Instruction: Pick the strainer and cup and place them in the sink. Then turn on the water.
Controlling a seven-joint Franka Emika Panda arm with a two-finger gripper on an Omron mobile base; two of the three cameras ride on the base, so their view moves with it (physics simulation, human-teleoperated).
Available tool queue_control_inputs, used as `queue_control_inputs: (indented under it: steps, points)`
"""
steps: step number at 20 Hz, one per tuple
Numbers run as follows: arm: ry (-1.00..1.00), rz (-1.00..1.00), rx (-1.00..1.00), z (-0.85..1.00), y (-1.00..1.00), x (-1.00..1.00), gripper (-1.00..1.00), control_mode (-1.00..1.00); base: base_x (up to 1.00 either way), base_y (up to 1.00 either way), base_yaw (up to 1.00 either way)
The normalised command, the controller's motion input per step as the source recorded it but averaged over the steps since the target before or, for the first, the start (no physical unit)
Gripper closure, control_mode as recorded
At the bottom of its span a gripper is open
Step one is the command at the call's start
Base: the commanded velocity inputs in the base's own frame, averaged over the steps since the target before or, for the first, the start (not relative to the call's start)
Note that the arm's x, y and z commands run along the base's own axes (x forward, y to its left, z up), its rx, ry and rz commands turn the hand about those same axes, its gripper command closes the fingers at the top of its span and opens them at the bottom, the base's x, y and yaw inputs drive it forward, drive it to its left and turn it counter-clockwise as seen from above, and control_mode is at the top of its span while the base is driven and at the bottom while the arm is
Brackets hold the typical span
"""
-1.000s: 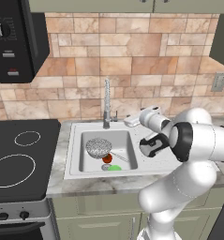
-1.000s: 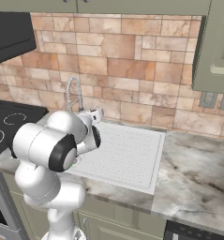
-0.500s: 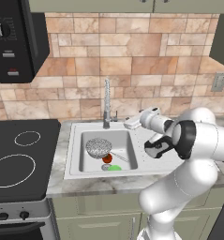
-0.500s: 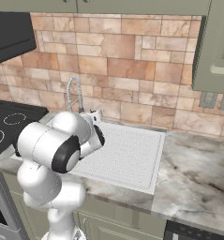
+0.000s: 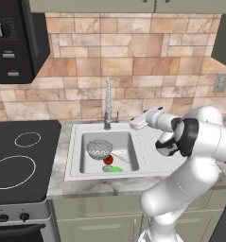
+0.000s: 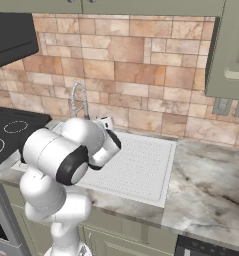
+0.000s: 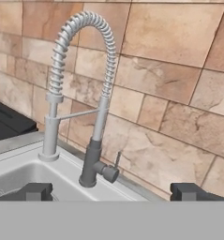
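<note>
The strainer rests inside the white sink, mesh bowl up, its thin handle pointing right. The green cup lies on the basin floor beside it, near the front wall. The chrome faucet rises at the back rim. My gripper hovers open just right of the faucet base, nothing between its fingers. In the hand view the coiled faucet stands close ahead, its small lever between and beyond my fingertips. In the right base view the gripper sits beside the faucet.
A small red ball lies in the basin between strainer and cup. The ribbed drainboard spreads right of the basin. A black cooktop lies to the left, the tiled wall close behind the faucet.
The arm's elbow has swung slightly to the right while the hand stays by the faucet base. The jaws remain open. Strainer, cup and ball have not moved.
</note>
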Motion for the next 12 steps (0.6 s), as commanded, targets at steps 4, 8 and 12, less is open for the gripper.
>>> queue_control_inputs:
  steps: [4, 8, 12]
  points:
    - [0.00, 0.00, 0.00, -0.04, 0.00, 0.03, -1.00, -1.00, 0.00, 0.00, 0.00]
    - [0.00, 0.00, 0.00, -0.07, 0.00, 0.05, -1.00, -1.00, 0.00, 0.00, 0.00]
    - [0.00, 0.00, 0.00, -0.11, 0.00, 0.00, -1.00, -1.00, 0.00, 0.00, 0.00]
